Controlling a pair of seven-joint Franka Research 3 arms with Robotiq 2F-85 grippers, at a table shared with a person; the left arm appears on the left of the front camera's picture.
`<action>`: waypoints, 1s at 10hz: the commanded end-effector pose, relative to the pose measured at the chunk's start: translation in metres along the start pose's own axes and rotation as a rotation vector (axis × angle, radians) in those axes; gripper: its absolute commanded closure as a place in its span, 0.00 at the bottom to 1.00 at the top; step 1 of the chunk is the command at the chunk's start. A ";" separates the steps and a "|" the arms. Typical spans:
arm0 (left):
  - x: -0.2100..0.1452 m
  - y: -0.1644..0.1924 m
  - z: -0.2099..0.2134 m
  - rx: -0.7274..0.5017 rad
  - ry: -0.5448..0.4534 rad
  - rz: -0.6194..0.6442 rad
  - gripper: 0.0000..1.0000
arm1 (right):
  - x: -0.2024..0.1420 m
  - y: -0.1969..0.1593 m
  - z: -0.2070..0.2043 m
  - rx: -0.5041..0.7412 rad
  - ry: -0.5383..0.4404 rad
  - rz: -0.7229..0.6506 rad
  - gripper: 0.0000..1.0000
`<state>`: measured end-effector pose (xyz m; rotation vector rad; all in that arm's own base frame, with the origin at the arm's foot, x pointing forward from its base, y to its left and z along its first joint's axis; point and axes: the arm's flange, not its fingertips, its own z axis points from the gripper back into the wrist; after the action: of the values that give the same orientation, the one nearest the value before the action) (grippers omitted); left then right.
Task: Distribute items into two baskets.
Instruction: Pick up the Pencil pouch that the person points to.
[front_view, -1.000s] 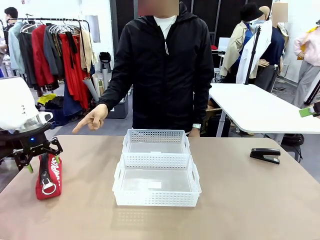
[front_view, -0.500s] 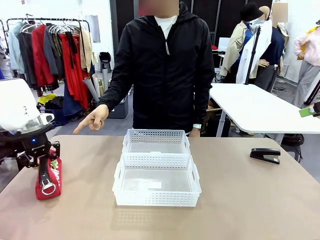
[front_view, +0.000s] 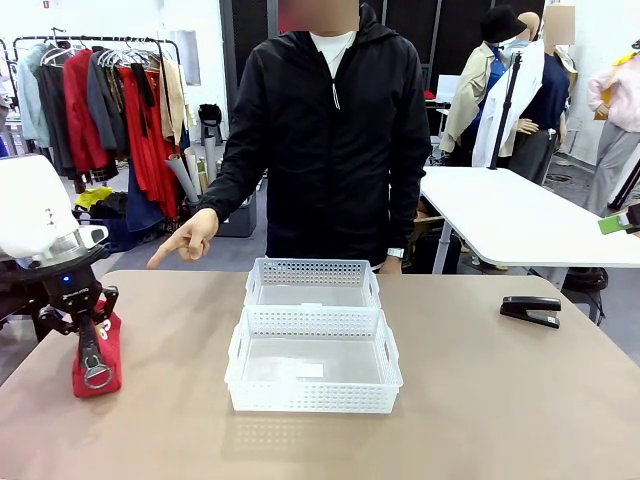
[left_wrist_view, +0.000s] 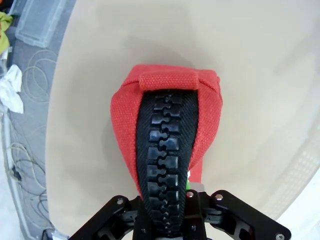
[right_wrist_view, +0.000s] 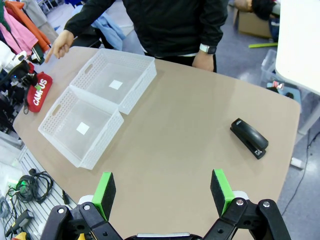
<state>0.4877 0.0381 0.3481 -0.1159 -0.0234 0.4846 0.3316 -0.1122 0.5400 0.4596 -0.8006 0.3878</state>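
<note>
Item 1: red pouch (front_view: 98, 362), lower left of the front view, well apart from 2 white baskets (front_view: 310, 397) at centre.
Left gripper (left_wrist_view: 169, 220): pinching the pouch's zipper ridge near 1 end.
Right gripper (right_wrist_view: 162, 192): spread, holding nothing.
Item 2: stapler (front_view: 531, 310), right of centre.
Risk: the hold on the fabric is narrow, so the pouch may sag, swing or slip when lifted and snag a basket rim.
</note>
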 end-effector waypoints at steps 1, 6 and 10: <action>0.004 0.002 -0.001 -0.014 0.033 -0.024 1.00 | 0.001 0.000 0.000 0.009 -0.009 0.002 0.00; 0.005 0.003 0.007 -0.028 0.032 -0.059 1.00 | 0.001 0.000 0.000 0.009 -0.009 0.002 0.00; -0.023 -0.025 0.078 -0.016 0.011 -0.291 1.00 | 0.001 0.000 0.000 0.009 -0.009 0.002 0.00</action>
<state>0.4829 0.0136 0.4055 -0.1281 -0.0336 0.2571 0.3316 -0.1122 0.5400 0.4593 -0.8003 0.3876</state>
